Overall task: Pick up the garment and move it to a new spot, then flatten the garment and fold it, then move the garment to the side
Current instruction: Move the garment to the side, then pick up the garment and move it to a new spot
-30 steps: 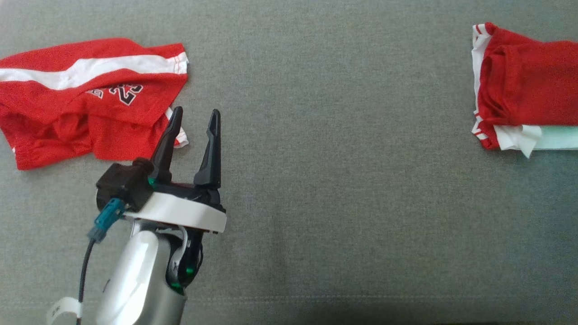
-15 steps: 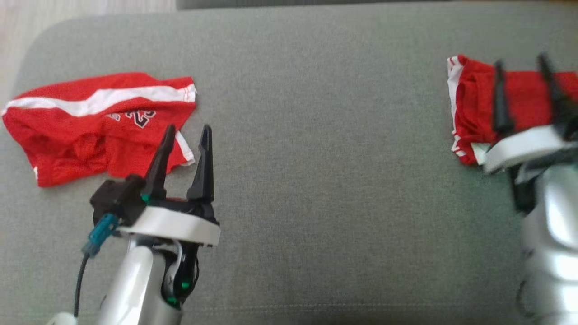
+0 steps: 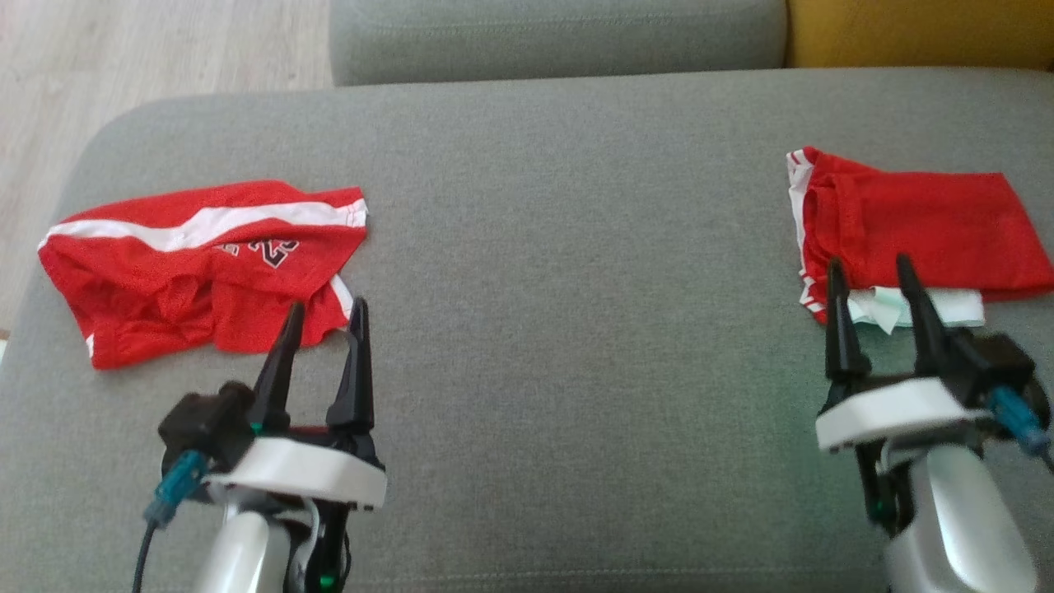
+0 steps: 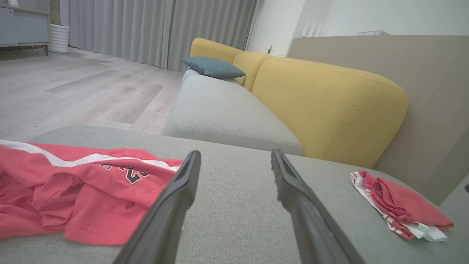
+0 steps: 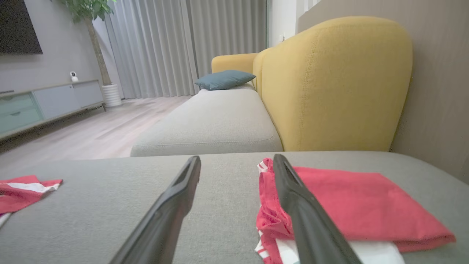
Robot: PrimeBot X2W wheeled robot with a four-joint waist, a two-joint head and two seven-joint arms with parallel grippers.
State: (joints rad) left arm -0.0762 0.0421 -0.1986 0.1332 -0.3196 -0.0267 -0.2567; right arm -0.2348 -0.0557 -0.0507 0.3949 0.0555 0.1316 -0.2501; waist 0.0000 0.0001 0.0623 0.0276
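Observation:
A crumpled red garment [image 3: 198, 268] with a white stripe and black number print lies at the left of the grey cushion [image 3: 560, 329]; the left wrist view has the same garment [image 4: 73, 190] at its lower left. My left gripper [image 3: 325, 317] stands open just in front of its near right corner, empty. My right gripper [image 3: 871, 276] is open too, fingertips over the near left edge of a folded red stack [image 3: 906, 226]. In the right wrist view that stack [image 5: 351, 205] lies behind and right of my right finger [image 5: 304, 212].
White and pale green cloth [image 3: 914, 306] pokes out under the folded red stack. A second grey seat cushion [image 3: 560, 37] and yellow sofa backs [image 4: 329, 106] lie beyond, with a blue pillow [image 4: 212, 68] on them. Wooden floor [image 3: 123, 66] drops off at the far left.
The head camera has tilted up, so everything sits lower in the picture. My right arm has come into view at the lower right; the left gripper stays open by the garment.

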